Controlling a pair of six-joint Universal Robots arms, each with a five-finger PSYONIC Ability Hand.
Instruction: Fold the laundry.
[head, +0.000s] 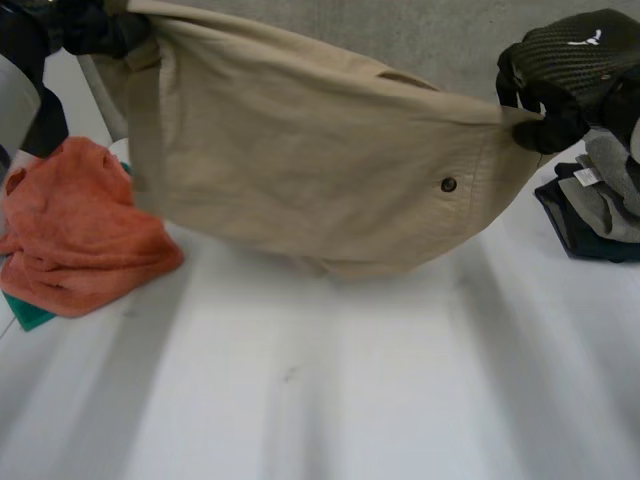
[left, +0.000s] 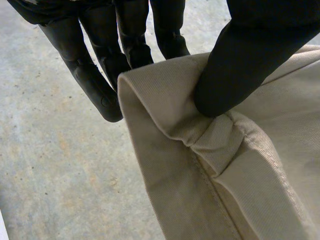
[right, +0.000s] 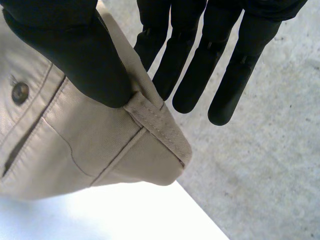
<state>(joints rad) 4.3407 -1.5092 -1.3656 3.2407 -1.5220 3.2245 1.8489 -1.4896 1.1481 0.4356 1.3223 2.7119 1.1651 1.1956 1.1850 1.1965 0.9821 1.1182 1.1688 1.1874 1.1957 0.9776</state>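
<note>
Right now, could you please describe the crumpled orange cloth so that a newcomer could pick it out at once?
Look at the white table, over which a wide beige twill garment is stretched. Beside the garment's end on the robot's left lies the crumpled orange towelling cloth, over a green scrap. It is the one bright, fuzzy piece; the folded stack opposite is dark and grey.

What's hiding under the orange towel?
Green cloth pokes out from under the orange towel on the white table. Most of it is covered, so what it is cannot be told. The left hand and right hand pinch the beige garment nearby.
</note>
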